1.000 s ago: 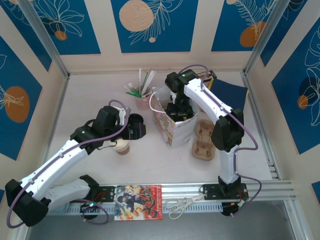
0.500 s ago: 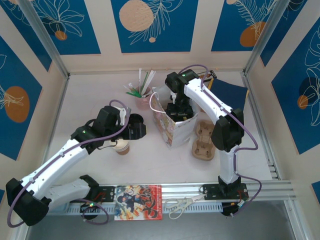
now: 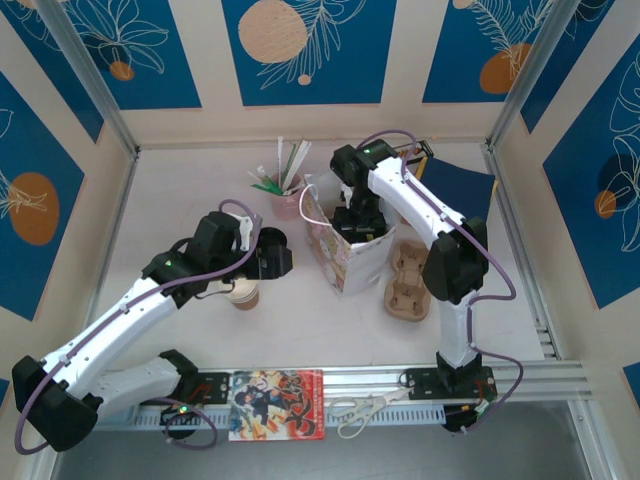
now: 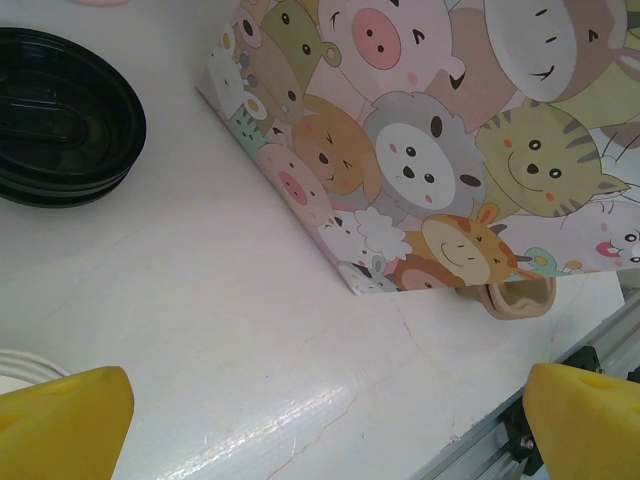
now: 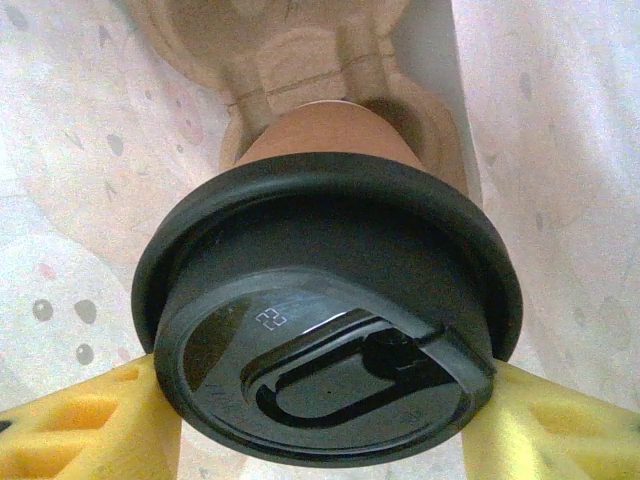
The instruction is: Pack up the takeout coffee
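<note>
Right wrist view first: the lidded coffee cup sits dead centre, kraft-brown body behind and black sip lid facing the lens. The right gripper has it pinched, with a yellow pad pressed to each side of the lid rim and the jaws about half spread to fit it.

Beyond the cup lies a pulp cup carrier, flanked by the pale speckled inner walls of the cartoon-animal paper bag. So the cup hangs inside the bag, right over a carrier socket. It looks like the lowering-in step, with a side grip that lets the cup go down upright rather than tipping. Whether its base is seated yet can't be told.

Over to the top external view: a stack of open paper cups stands lidless on the white table, left of centre, waiting its turn. The left gripper hovers by it, jaws at full spread and holding nothing. That stack's white rims just peek in at the lower left of the left wrist frame. A stack of black lids sits at upper left there, handy for capping. A spare pulp carrier lies right of the bag.
</note>
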